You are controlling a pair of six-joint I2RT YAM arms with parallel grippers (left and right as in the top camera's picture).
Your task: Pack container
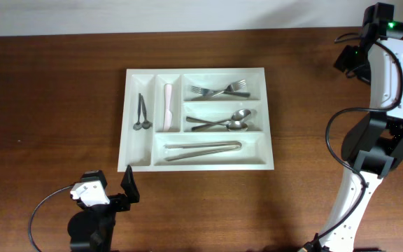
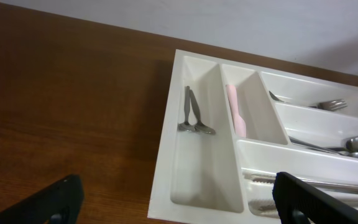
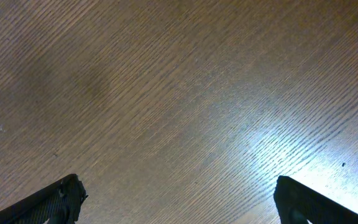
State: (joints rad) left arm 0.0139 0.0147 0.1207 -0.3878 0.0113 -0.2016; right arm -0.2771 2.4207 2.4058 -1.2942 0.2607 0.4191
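Note:
The container (image 1: 196,71) is a white compartmented tray lying in the middle of the wooden table. Its two narrow compartments hold small dark spoons (image 1: 142,115) and a pink utensil (image 1: 167,108). The long ones hold forks (image 1: 220,90), spoons (image 1: 222,122) and tongs (image 1: 203,149). My left gripper (image 1: 124,190) stands open just off the tray's near left corner. In the left wrist view the left gripper (image 2: 179,208) frames the container (image 2: 161,155), with nothing between its fingers. My right gripper (image 1: 347,61) hangs open at the far right, and the right gripper (image 3: 179,202) shows only bare wood beneath it.
The brown wooden table (image 1: 54,105) stretches round the tray on all sides. A pale wall (image 2: 260,25) runs behind the table's far edge. The right arm's white links and black cables (image 1: 369,140) stand at the right edge.

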